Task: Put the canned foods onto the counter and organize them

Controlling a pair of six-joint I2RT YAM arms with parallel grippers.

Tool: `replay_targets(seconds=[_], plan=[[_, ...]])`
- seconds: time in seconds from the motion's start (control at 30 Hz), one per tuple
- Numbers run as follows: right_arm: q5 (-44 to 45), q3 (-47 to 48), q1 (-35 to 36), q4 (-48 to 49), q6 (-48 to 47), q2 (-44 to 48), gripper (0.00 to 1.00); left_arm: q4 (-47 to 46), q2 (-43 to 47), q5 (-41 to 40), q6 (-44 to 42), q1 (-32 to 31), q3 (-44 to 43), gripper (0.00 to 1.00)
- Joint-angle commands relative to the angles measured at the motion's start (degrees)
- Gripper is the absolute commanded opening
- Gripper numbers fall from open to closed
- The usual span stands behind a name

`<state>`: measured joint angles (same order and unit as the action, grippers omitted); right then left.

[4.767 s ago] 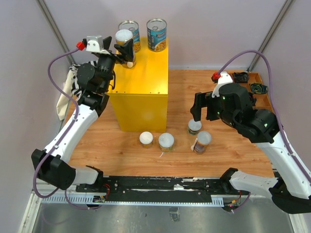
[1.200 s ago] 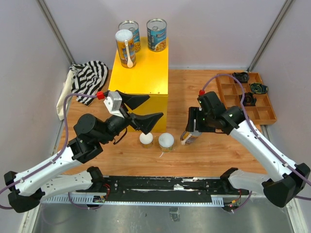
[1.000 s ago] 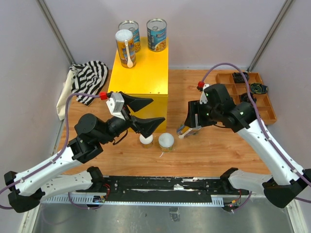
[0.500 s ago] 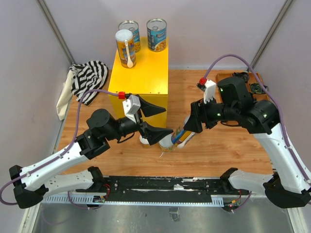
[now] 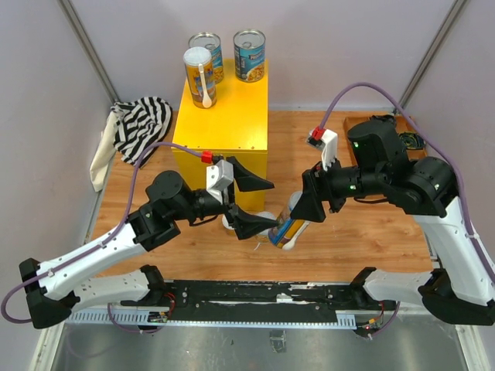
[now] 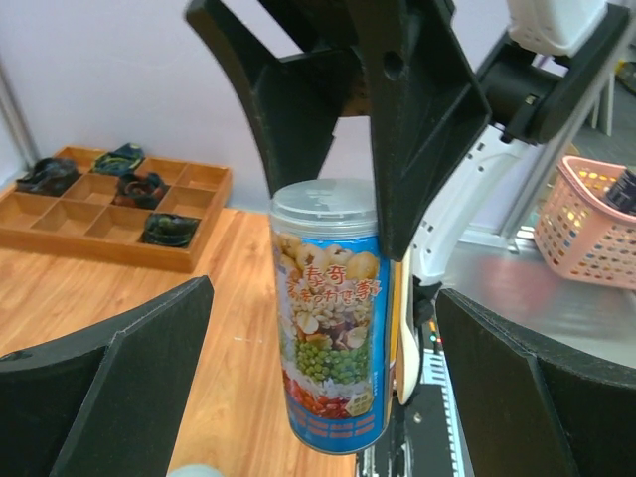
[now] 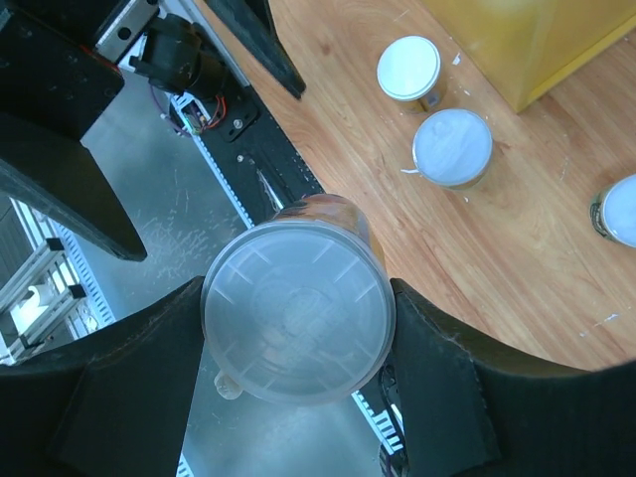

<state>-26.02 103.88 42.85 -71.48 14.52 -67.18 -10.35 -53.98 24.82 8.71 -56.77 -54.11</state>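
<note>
The right claw is clamped on a tall blue can, with one finger on each side. The can has a see-through lid and pictures of beans and nuts on its label. It hangs in the air over the worktop, tipped a bit in the top view. It is at about 5 o'clock from the yellow counter and does not touch it.

The left claw is wide apart and holds nothing. In the left wrist view the tall blue can sits between its two fingers, and they do not touch it.

Three cans stand on top of the counter, up at its 12 o'clock end. One is an orange can with a white lid and a white spoon on its side. Right behind it is a blue can, and a second blue can stands at 3 o'clock from that one. Both have silver tops.

Down on the worktop, the right wrist view shows two short cans with white lids. The first short can and the second short can stand close together near the counter's corner. A third short can peeks in at the 3 o'clock edge of that view.

A striped cloth lies at 9 o'clock from the counter. A brown wooden tray holds some small dark things.
</note>
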Motion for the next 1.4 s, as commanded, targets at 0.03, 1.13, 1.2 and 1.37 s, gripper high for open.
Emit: replay_targets(seconds=[0.03, 1.13, 1.2, 1.37], plan=[[-4.83, 5.19, 1.59, 3.31, -0.7, -0.86, 0.01, -2.28, -0.96, 8.4, -0.86, -0.53, -0.78, 0.99], [-2.52, 15.38, 12.06, 1.87, -1.25, -7.53, 0.01, -1.59, -9.14, 22.19, 3.59, -0.39, -6.67, 0.59], [-2.54, 15.71, 12.37, 1.75, -1.36, -7.72, 0.01, -1.58, -9.96, 23.31, 4.49, -0.44, -7.25, 0.55], [-2.35, 15.9, 12.69, 1.52, -1.62, -7.76, 0.01, -1.54, -11.28, 25.97, 6.8, -0.41, -8.2, 0.44]])
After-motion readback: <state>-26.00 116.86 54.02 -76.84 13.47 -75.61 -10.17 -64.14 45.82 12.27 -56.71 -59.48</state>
